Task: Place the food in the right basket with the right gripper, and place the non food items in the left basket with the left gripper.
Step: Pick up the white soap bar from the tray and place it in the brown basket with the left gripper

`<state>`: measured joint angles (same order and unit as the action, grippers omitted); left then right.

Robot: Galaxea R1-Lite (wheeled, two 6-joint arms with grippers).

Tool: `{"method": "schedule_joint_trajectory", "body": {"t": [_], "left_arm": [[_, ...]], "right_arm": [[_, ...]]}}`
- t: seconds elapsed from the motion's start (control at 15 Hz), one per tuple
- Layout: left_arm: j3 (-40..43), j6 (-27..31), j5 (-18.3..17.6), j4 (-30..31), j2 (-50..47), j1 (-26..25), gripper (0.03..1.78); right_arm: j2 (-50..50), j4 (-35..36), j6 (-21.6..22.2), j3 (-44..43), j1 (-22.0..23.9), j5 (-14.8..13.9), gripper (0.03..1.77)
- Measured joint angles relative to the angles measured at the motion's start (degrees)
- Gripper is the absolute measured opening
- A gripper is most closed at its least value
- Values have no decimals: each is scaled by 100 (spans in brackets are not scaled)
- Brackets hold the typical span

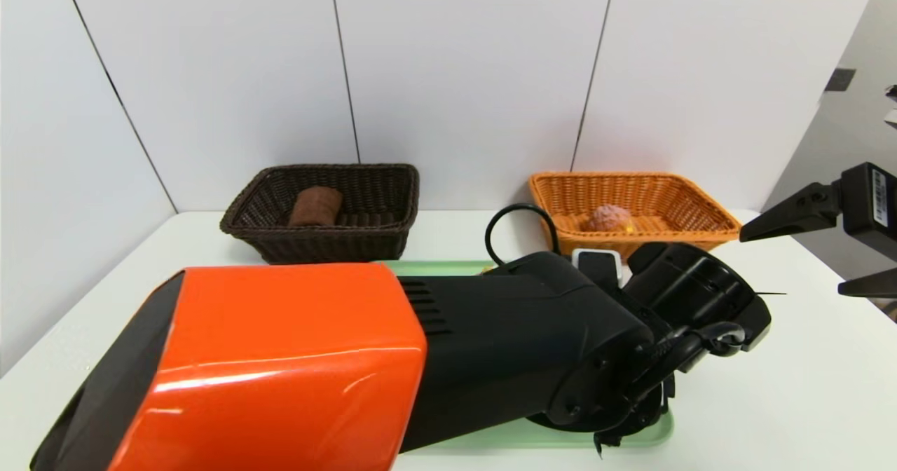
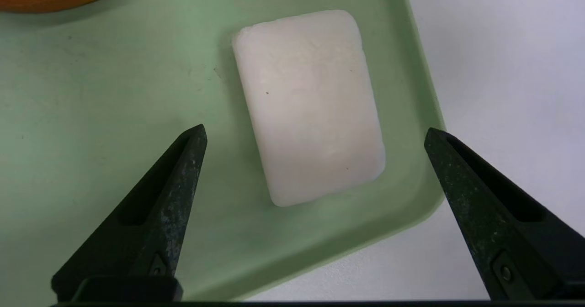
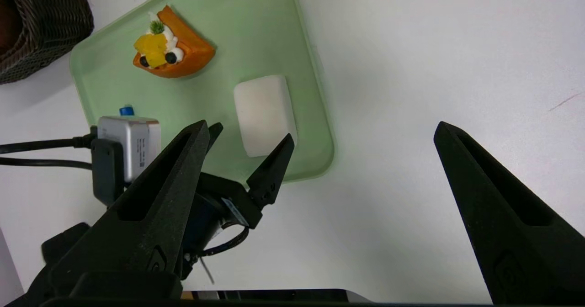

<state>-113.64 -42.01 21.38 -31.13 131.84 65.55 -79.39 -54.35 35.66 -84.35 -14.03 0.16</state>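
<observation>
bright, even, diffuse light fills all three views, seemingly from overhead. the white surface and wall panels read clean without blown-out patches. streaks of glare sit on the orange arm shell in the head view. shadows are soft: a faint one edges the white bar on the green tray, another lies beside the dark brown basket. the near shell looms large and slightly soft.
</observation>
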Motion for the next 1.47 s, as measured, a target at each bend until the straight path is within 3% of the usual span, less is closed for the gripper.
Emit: {"method": "schedule_joint_trajectory", "body": {"t": [1.47], "left_arm": [[-2, 318, 282, 190, 455, -119, 169]], "right_arm": [[149, 0, -7, 155, 0, 0, 170]]}}
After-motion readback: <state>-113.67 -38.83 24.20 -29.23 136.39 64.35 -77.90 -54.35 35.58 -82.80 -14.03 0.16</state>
